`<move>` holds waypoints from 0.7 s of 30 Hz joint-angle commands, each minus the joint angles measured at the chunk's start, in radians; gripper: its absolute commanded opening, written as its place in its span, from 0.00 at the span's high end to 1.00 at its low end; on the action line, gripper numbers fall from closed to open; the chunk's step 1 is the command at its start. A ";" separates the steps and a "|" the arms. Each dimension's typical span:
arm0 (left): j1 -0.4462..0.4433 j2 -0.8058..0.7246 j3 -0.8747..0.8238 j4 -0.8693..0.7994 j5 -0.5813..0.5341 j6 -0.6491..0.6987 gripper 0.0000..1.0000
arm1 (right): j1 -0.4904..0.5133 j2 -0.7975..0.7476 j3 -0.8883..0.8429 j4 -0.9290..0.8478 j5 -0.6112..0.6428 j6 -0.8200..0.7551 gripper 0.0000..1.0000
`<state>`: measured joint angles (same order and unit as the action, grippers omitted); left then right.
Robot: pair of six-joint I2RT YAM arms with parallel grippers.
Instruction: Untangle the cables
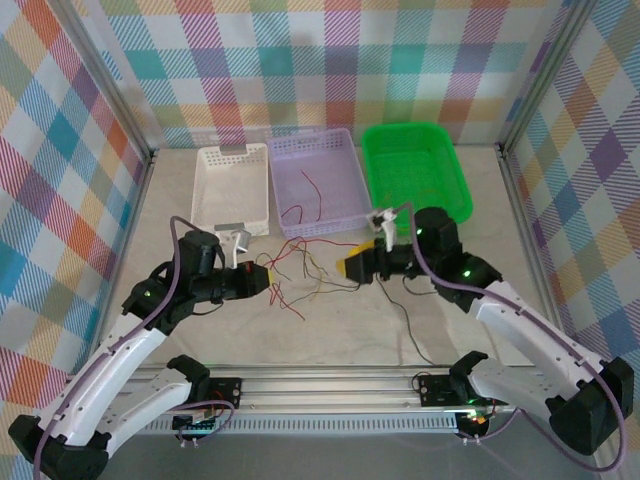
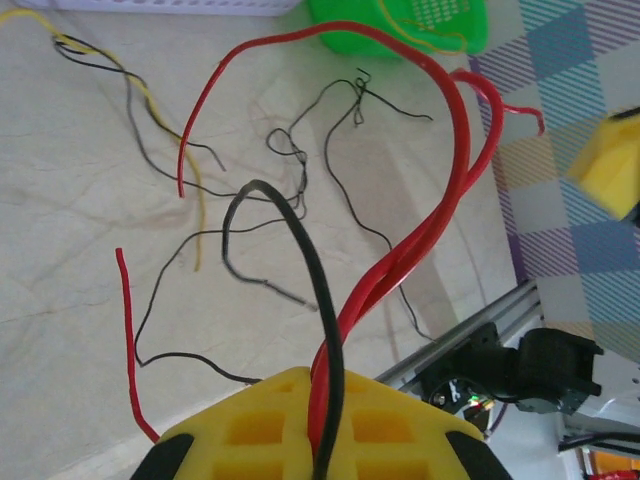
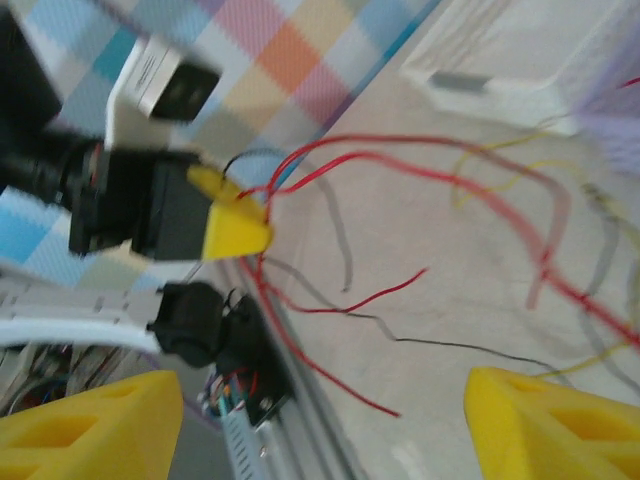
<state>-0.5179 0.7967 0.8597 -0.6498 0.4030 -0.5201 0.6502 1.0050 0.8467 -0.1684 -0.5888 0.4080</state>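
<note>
**Tangled cables [image 1: 305, 270] between two grippers on a pale table [image 1: 470, 240]**

The bundle stretches mostly from left to right, just in front of the purple basket [image 1: 330, 150], and one black strand trails to the near right. The left gripper [image 1: 262, 277] is closed on red and black cables. They rise from its yellow pads [image 2: 280, 395] and bend to the far side, and the part inside the pads is hidden. The right gripper [image 1: 350, 266] has its fingers wide apart and holds nothing. Its wrist view is blurred, so thin strands are hard to follow there. A white basket [image 1: 232, 185] and a green basket [image 1: 415, 135] stand beside the purple one. Checked cloth walls [image 1: 80, 150] surround the table.
</note>
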 commanded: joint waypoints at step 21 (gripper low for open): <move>-0.245 0.063 -0.057 0.184 -0.084 -0.059 1.00 | 0.122 0.176 -0.114 0.519 0.249 0.241 0.29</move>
<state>-0.7441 0.8539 0.8009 -0.5114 0.3412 -0.5804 0.7616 1.1580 0.7338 0.2543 -0.3695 0.6052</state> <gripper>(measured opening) 0.046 0.717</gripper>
